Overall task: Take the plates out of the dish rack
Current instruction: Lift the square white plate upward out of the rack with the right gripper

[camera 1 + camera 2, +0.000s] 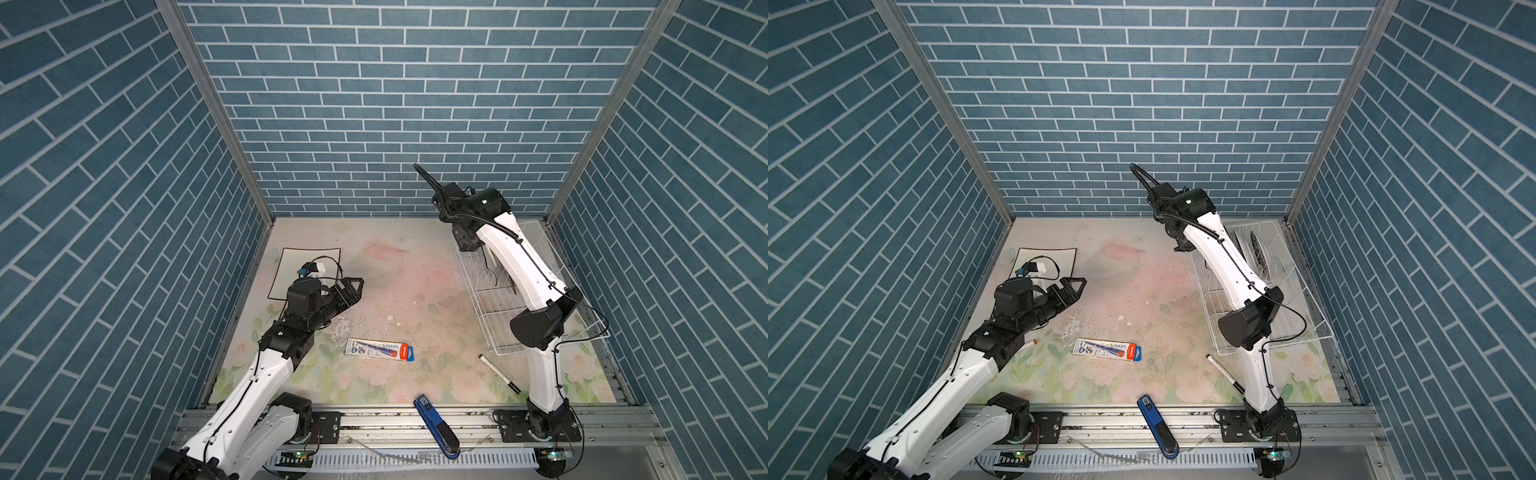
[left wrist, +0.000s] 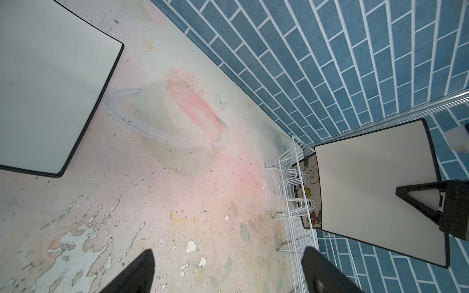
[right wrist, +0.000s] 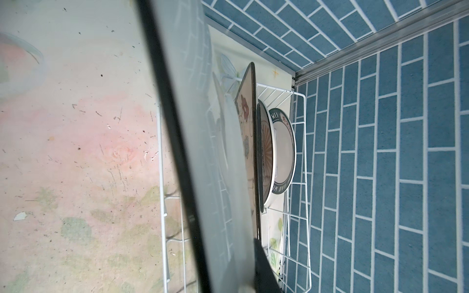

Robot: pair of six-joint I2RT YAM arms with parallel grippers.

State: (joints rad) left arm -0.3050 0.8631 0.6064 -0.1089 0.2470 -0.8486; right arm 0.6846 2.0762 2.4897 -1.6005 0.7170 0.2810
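Five plates show in all. One square white plate (image 1: 291, 270) with a thin black rim lies flat on the flowery table (image 1: 415, 291), far over on the left. The left gripper (image 1: 358, 289) hangs just beside it, its two fingers spread wide with nothing between them. The right gripper (image 2: 411, 203) is pinched tight on the edge of a second square plate (image 2: 360, 182), which stands on its edge at the white wire dish rack (image 1: 494, 320) on the right. It is not clear if this plate is free of the prongs. Three plates stand in the rack: one flowered square plate (image 3: 245, 119), one round striped plate (image 3: 265, 157) and one round plate with a teal lettered rim (image 3: 284, 149). One pen pack (image 1: 380, 350) and one marker (image 1: 498, 373) lie near the front.
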